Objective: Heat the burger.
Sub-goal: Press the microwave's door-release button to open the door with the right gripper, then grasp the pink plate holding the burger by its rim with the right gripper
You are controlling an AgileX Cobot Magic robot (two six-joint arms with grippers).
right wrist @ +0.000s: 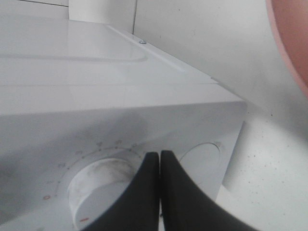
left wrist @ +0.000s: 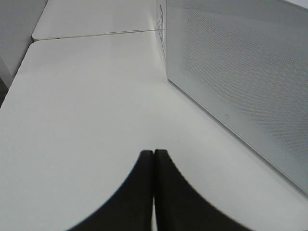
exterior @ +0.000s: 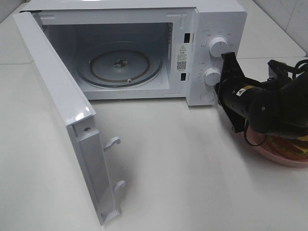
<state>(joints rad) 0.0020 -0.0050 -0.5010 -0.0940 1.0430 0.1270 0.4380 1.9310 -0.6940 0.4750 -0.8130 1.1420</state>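
The burger (exterior: pixel 288 143) lies on a pink plate (exterior: pixel 267 153) at the right edge of the table, mostly hidden under my right arm; only its yellow, green and red layers show. The white microwave (exterior: pixel 144 29) stands open, its glass turntable (exterior: pixel 120 67) bare. My right gripper (exterior: pixel 227 56) is shut and empty, its tips in front of the control panel between the lower knob and the round door button. In the right wrist view the shut gripper (right wrist: pixel 160 155) sits just beside a knob (right wrist: pixel 98 185). My left gripper (left wrist: pixel 153 152) is shut and empty over the table.
The microwave door (exterior: pixel 62 110) swings out wide to the left front; its perforated outer face (left wrist: pixel 240 72) stands beside my left gripper. A round door button (exterior: pixel 207 96) sits under the knobs. The plate's rim (right wrist: pixel 291 43) shows in the right wrist view.
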